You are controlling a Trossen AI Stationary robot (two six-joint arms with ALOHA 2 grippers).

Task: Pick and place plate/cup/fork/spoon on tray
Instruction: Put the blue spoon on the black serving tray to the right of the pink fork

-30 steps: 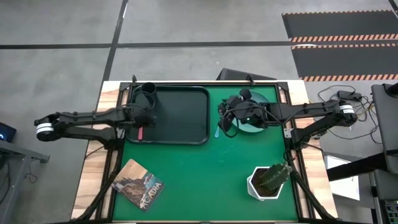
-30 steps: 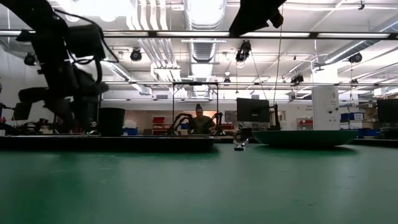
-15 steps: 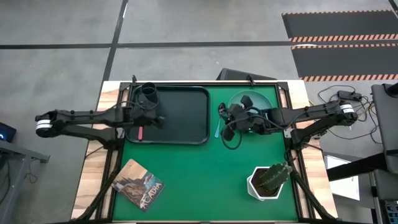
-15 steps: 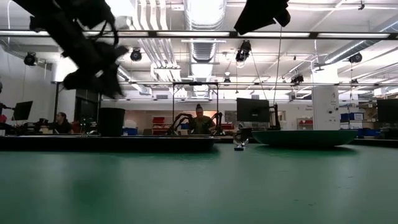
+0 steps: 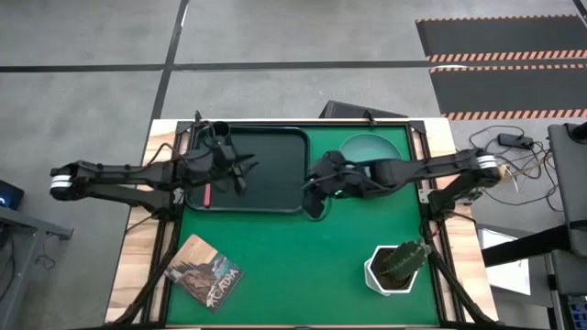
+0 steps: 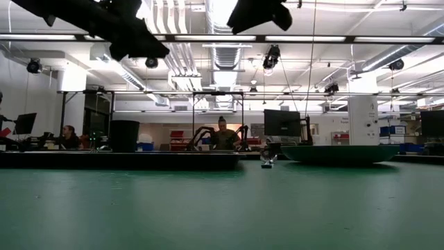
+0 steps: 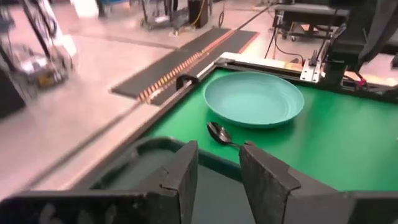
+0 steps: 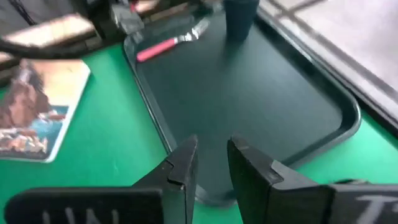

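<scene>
Steel-bowled spoon (image 7: 217, 132) lies on the mat just off the tray's (image 5: 266, 210) right rim, plate (image 5: 371, 147) beyond it; the right gripper (image 5: 314, 187) hangs over that rim, nearer than the left gripper (image 5: 244, 170) above the tray, both with fingers slightly apart and empty

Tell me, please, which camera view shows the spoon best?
The left wrist view: the spoon lies beside the plate, its handle partly hidden by a gripper finger. The low view shows only a small end-on glint; in the high view the right arm covers it; the right wrist view misses it.

The right hand (image 5: 315, 188) has swung off the plate (image 5: 371, 149) to the tray (image 5: 275, 183) edge; the left hand (image 5: 240, 170) rose.
</scene>
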